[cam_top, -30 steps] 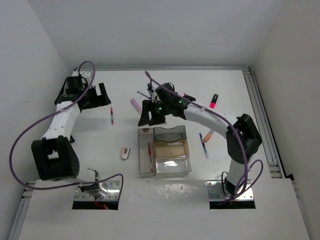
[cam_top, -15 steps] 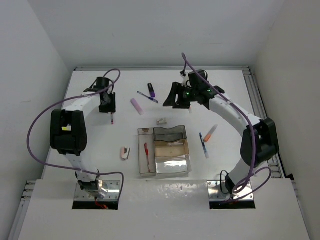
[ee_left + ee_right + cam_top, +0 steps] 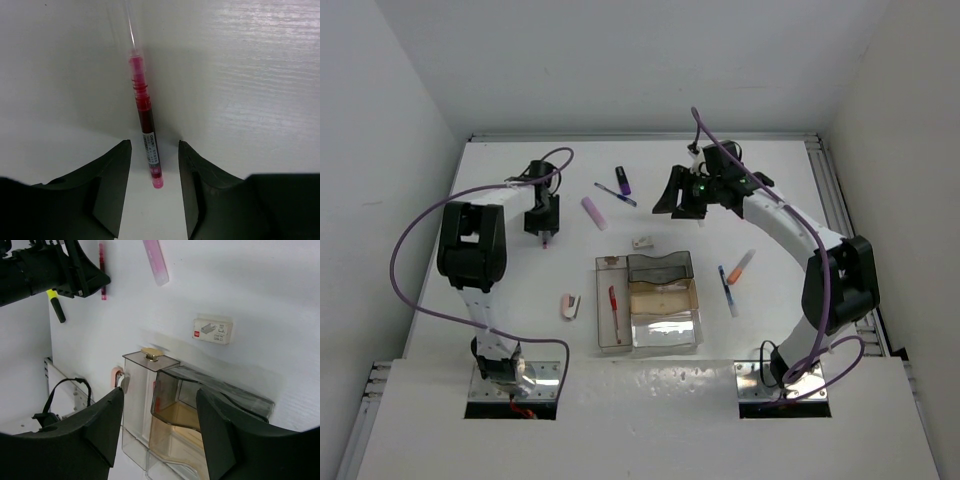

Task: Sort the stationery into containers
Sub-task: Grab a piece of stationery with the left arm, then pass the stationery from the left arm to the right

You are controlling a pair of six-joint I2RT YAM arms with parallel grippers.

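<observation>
A red pen (image 3: 145, 120) lies on the white table between the fingers of my left gripper (image 3: 154, 150), which is open with a gap on each side of the pen. From above, the left gripper (image 3: 542, 218) stands over that pen (image 3: 546, 239) at the back left. My right gripper (image 3: 670, 203) hovers open and empty behind the containers (image 3: 663, 268). In its own view the right gripper (image 3: 160, 400) faces the long smoky tray (image 3: 142, 390). A second red pen (image 3: 613, 303) lies in the long tray.
Scattered items: purple highlighter (image 3: 623, 180), thin blue pen (image 3: 615, 194), pink highlighter (image 3: 593, 212), white box of staples, orange highlighter (image 3: 741, 266), blue pen (image 3: 728, 290), pink stapler (image 3: 570, 305). White walls enclose the table.
My left gripper moved right and down onto the red pen and its jaws narrowed. My right gripper swung from over the containers to the back.
</observation>
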